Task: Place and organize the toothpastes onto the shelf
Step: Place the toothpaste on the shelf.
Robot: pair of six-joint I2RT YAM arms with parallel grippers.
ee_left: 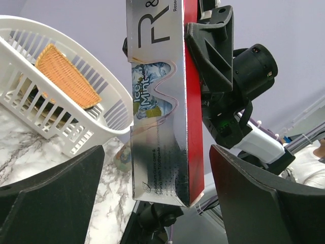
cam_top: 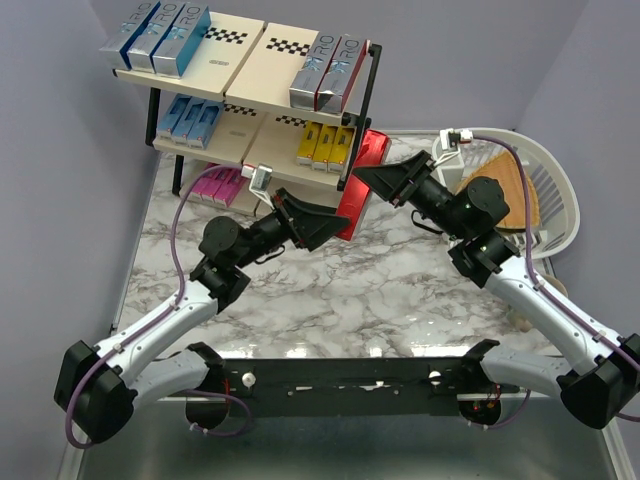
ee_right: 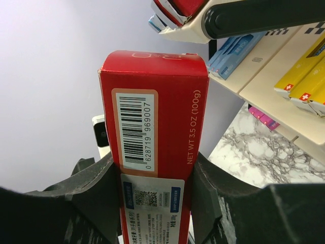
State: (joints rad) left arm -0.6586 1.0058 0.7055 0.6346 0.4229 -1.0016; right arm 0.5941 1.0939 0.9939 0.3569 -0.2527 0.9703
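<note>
We find the red and silver cardboard toothpaste box [cam_top: 354, 212] clamped on its narrow sides by the right fingers [ee_right: 216, 198]. It sits just off the right end of the black-framed, beige-boarded three-tier shelf [cam_top: 245, 75], over the marble-patterned counter [cam_top: 380, 290]. Its long axis runs up and down across the right wrist camera's view, barcode face toward the lens. The left fingers [ee_left: 51, 203] stand wide, flanking the glossy silver face without contact. Yellow rectangular boxes [cam_top: 325, 145] line the middle board.
</note>
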